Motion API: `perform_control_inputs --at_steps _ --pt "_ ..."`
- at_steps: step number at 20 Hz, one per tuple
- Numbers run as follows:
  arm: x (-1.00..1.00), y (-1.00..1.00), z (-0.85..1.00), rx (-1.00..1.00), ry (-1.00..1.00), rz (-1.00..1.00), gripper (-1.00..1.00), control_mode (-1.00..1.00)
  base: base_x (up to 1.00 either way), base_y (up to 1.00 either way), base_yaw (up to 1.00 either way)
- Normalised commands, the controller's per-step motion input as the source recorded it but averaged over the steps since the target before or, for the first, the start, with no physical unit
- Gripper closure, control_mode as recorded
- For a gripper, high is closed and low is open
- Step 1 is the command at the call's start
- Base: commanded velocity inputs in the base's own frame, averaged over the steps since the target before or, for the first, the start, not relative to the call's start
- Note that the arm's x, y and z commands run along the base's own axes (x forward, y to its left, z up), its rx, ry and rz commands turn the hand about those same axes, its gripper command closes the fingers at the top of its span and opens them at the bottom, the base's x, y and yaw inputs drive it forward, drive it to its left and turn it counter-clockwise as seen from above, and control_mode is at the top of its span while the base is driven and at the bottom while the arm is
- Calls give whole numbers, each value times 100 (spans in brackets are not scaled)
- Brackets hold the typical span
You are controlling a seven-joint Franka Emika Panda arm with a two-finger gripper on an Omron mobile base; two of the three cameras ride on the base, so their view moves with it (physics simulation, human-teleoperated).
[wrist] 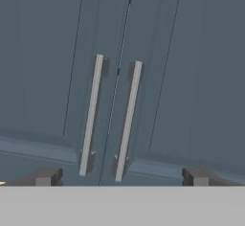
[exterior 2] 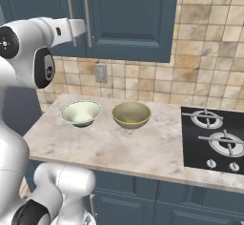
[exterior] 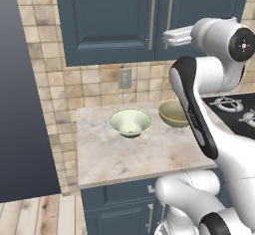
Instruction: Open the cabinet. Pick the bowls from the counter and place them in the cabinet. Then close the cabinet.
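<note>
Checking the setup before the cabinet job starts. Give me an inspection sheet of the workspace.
Surface: counter, marbled beige stone, bare in front of the bowls.
Job's things: cabinet, both doors shut, handles side by side; cream-green bowl and mustard bowl upright on the counter, close together, empty.
Clutter: nothing seen.
End effector: raised in front of the cabinet doors, facing the handles, jaws wide open, fingertips holding nothing.
Cables: nothing seen.
Surroundings: tiled wall with an outlet, black stovetop beside the counter, base cabinets below.
</note>
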Motion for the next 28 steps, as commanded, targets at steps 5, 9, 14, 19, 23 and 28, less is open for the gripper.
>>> perform_control_inputs --at_steps 5,9,14,19,23,28 --pt "23 -12 0 1 0 0 -100 -100 0 0 0" --pt "29 -1 0 0 0 0 -100 -100 0 0 0" --pt "36 1 0 0 0 0 -100 -100 0 0 0" --pt "35 0 0 0 0 0 -100 -100 0 0 0" --pt "38 0 0 0 0 0 -100 -100 0 0 0" --pt "42 0 -2 0 0 0 -100 -100 0 0 0"
